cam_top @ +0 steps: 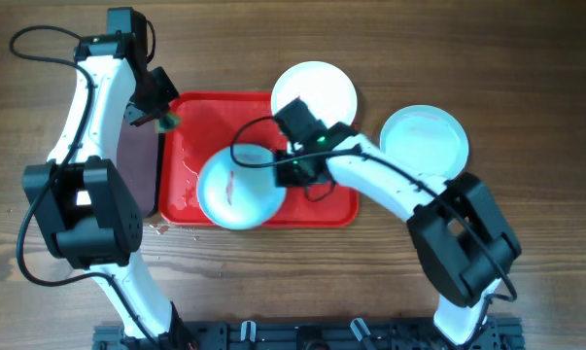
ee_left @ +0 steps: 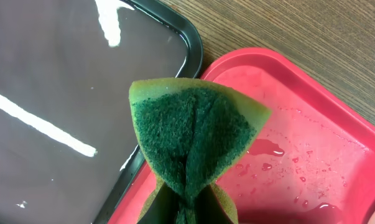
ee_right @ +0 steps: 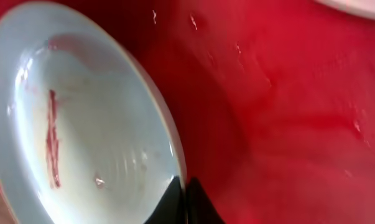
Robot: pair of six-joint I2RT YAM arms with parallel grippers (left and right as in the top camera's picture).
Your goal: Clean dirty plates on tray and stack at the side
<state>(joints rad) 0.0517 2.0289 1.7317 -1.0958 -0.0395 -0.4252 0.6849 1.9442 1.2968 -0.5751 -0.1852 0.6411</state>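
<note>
A pale mint-blue plate (cam_top: 236, 190) with a dark red smear is held over the red tray (cam_top: 190, 126). My right gripper (cam_top: 285, 167) is shut on its right rim; the right wrist view shows the plate (ee_right: 81, 124), tilted, with the fingers (ee_right: 186, 199) pinching its edge over the tray (ee_right: 287, 112). My left gripper (cam_top: 161, 119) is shut on a green sponge (ee_left: 193, 134), held above the tray's left rim (ee_left: 280, 68). A white plate (cam_top: 317, 89) lies at the tray's far edge. Another mint-blue plate (cam_top: 425, 141) lies on the table to the right.
A black tray (cam_top: 142, 160) lies against the red tray's left side; it also shows in the left wrist view (ee_left: 63, 81). Water drops (ee_left: 268, 149) lie on the red tray. The table is wood (cam_top: 526, 78).
</note>
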